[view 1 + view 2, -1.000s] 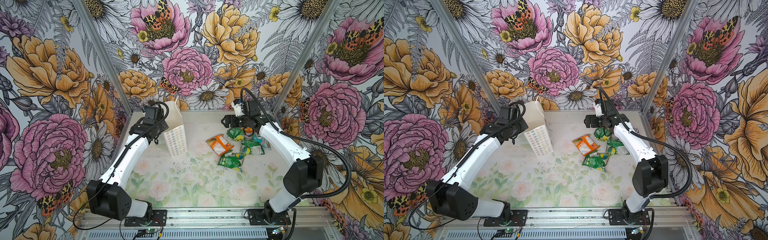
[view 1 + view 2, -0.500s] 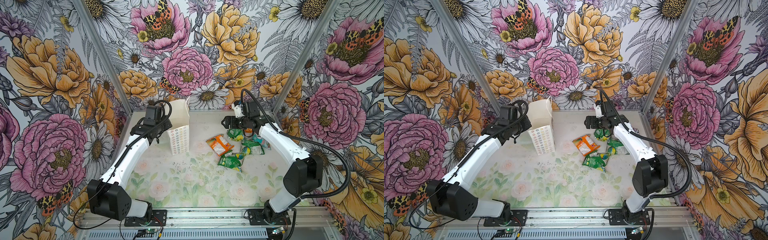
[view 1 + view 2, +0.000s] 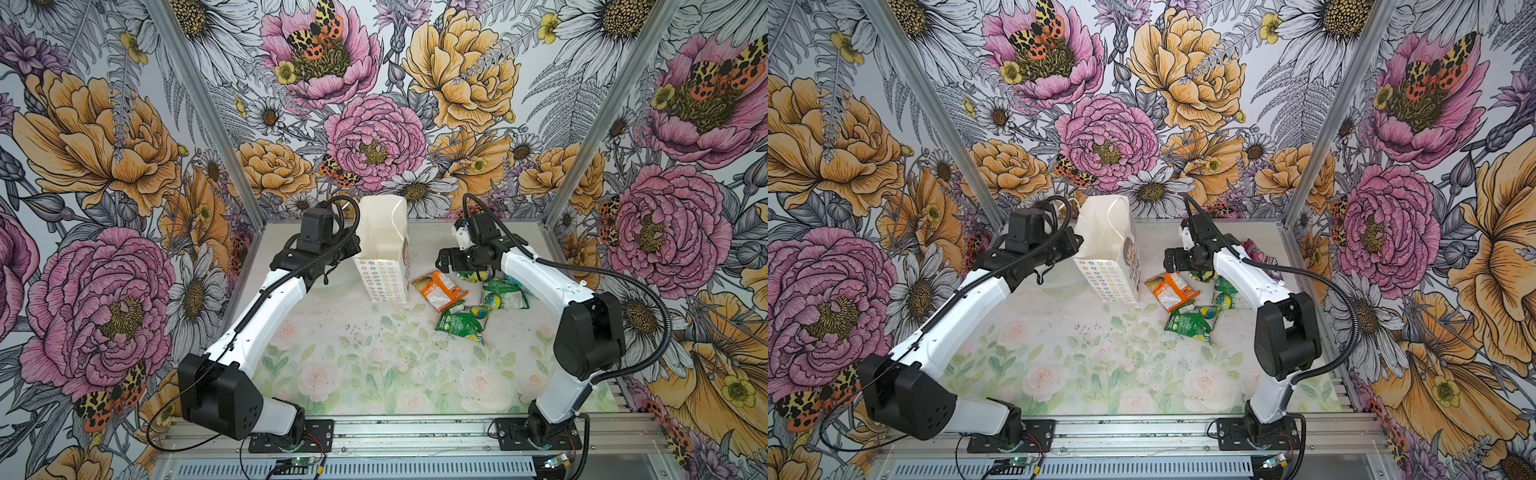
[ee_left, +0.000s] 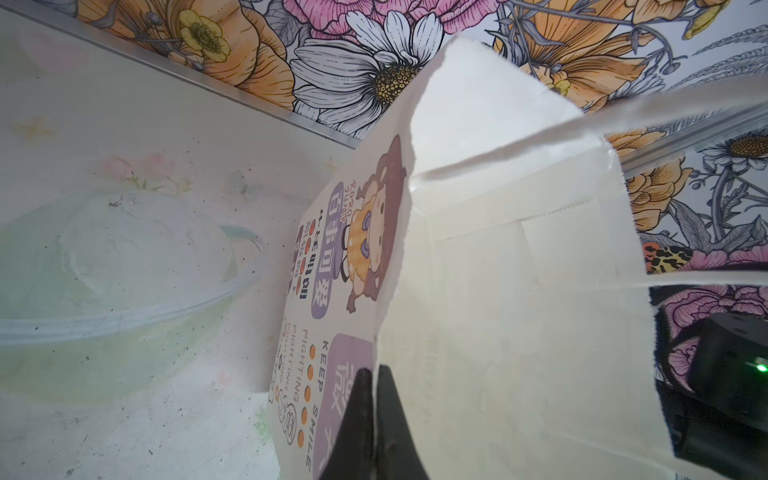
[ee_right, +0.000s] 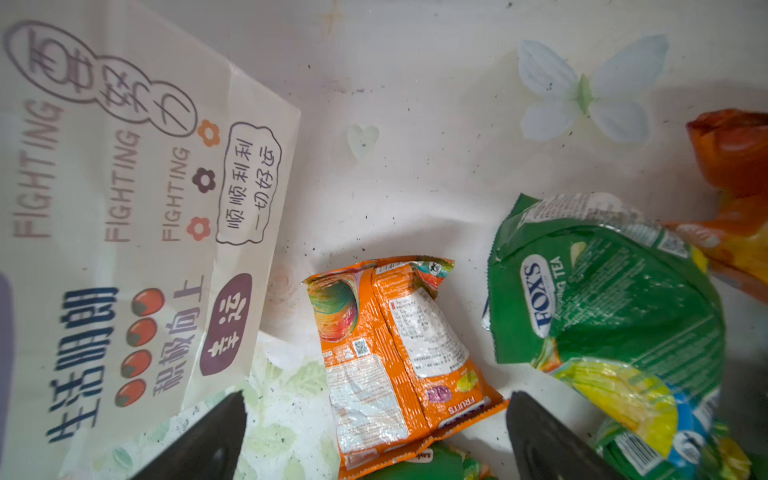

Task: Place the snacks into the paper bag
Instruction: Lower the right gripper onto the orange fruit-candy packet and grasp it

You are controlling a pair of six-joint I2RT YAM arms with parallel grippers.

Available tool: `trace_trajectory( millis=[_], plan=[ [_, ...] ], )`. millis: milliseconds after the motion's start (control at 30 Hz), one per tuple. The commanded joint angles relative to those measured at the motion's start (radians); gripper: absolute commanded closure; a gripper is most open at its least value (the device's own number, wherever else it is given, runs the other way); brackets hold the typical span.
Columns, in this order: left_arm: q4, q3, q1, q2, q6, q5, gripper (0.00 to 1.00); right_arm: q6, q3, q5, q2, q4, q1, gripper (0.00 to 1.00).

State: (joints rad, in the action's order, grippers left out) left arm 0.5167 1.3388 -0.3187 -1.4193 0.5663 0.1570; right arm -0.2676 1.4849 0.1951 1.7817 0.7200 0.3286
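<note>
Paper bag [image 3: 383, 276] upright near far edge of worktop [image 3: 365, 374], L gripper [image 4: 375, 395] clenched on its left wall. R gripper [image 5: 374, 401] spread wide, nothing held, hovering over orange packet [image 5: 399, 357], which lies flat just beside bag's right side. Green packets [image 3: 462, 322] lie close by, twd right edge.

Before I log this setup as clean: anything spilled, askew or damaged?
Dark specks are scattered over the table, like crumbs or dirt. The paper bag has a bowed, uneven mouth where the left gripper pinches it.
</note>
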Motion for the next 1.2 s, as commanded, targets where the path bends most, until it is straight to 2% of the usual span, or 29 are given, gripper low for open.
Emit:
trace_trajectory(
  millis=[0, 267, 533, 900, 1067, 1167],
  plan=[
    [-0.042, 0.024, -0.006, -0.025, -0.005, 0.061, 1.00, 0.035, 0.001, -0.022, 0.045, 0.028, 0.010, 0.00],
    [-0.029, 0.014, -0.009, -0.022, 0.024, 0.048, 1.00, 0.074, 0.033, -0.032, 0.162, 0.044, 0.025, 0.00],
    [0.008, 0.018, -0.008, -0.020, 0.023, 0.030, 1.00, 0.171, 0.082, -0.048, 0.253, 0.100, 0.036, 0.00],
    [0.009, -0.001, 0.002, -0.021, 0.032, 0.034, 1.00, 0.275, 0.099, -0.061, 0.324, 0.152, 0.059, 0.00],
    [0.009, -0.014, 0.002, -0.010, 0.037, 0.029, 1.00, 0.270, 0.087, -0.070, 0.337, 0.151, 0.072, 0.07],
    [0.009, -0.026, 0.007, 0.001, 0.040, 0.026, 1.00, 0.263, 0.080, -0.072, 0.333, 0.154, 0.076, 0.17]
  ],
)
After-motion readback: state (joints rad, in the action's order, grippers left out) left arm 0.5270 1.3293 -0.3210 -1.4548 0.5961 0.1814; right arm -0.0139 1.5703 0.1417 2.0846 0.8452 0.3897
